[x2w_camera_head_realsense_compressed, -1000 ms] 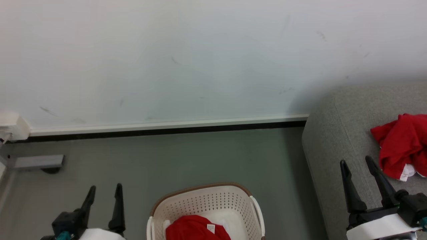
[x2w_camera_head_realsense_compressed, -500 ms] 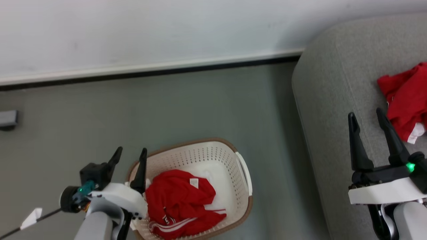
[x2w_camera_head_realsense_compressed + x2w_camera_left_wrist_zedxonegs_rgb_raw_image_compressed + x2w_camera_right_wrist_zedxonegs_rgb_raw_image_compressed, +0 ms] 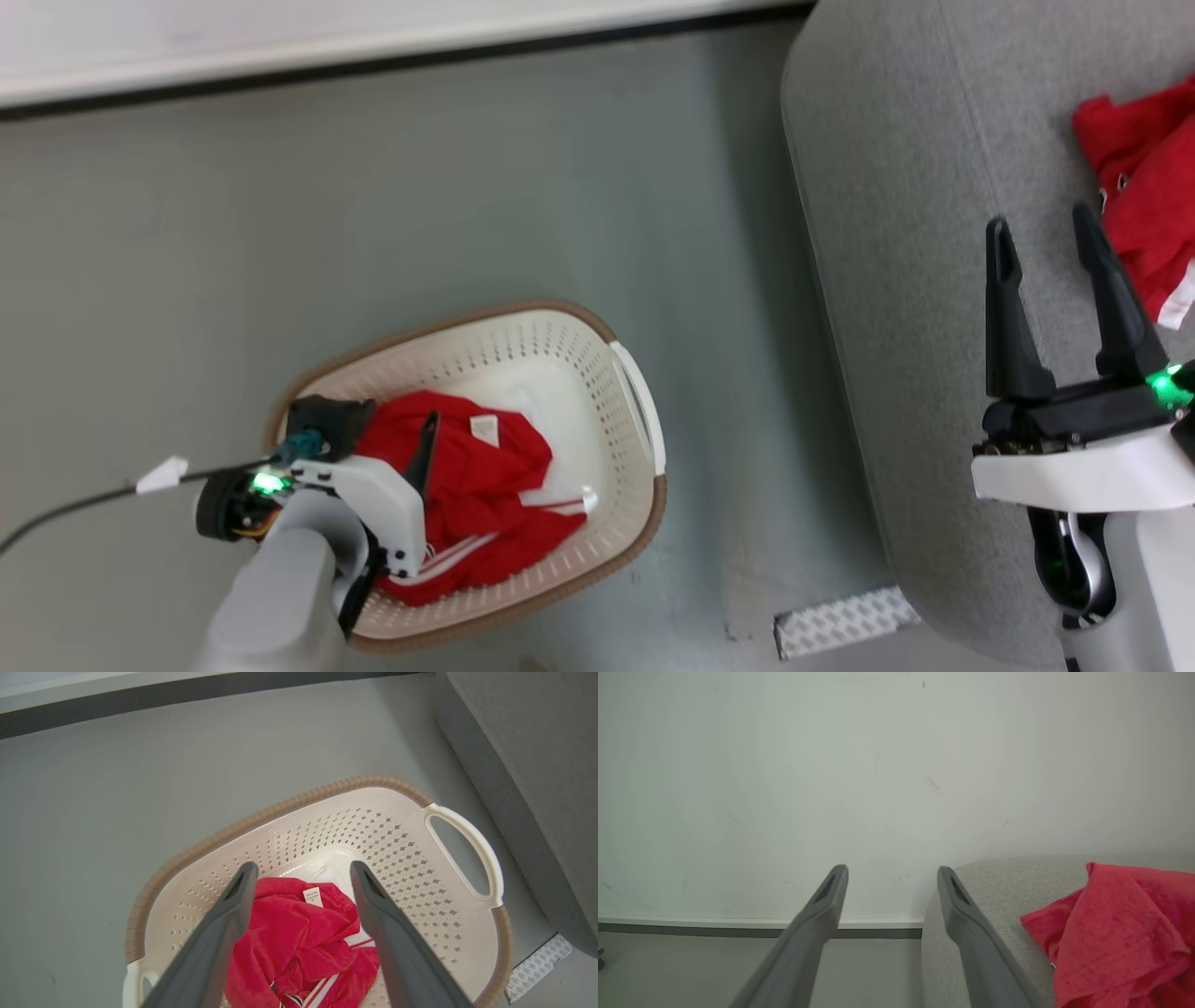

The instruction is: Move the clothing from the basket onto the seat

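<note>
Head view: an oval cream perforated plastic basket (image 3: 560, 347) holds one crumpled red striped garment (image 3: 467, 467). Another red fabric garment (image 3: 1139, 168) lies on the large light-grey upholstered sofa (image 3: 887, 233), beside the wide-open, empty right gripper (image 3: 1040, 219). Left wrist view: the left gripper (image 3: 302, 865), fingers wide, hangs over the garment in the basket. Right wrist view: spread fingers, with the other garment in from the sofa's rounded end. The task looks about half done, with one garment left to move.
</note>
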